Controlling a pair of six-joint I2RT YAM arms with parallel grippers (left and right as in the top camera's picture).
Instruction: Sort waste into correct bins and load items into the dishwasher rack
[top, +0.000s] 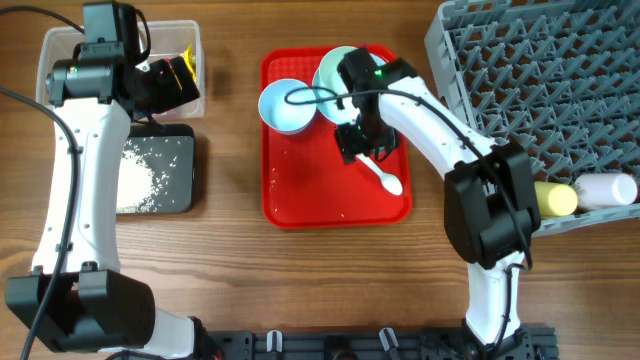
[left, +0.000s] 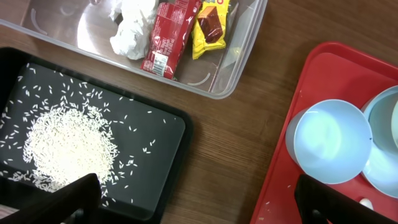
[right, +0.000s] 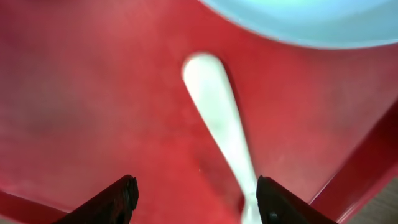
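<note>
Right tool hangs low, jaws apart astride the white spoon lying on the red tray, apparently lined up to pinch it for the rack. Left tool hovers spread wide and empty above the surface, out of the way.

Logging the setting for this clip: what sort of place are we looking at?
Probably a robot test bench staged as a dish-clearing station, not a real kitchen: a wooden table with a grey dishwasher rack, a red tray of bowls, and a clear tub and black tray holding sorted waste.
</note>
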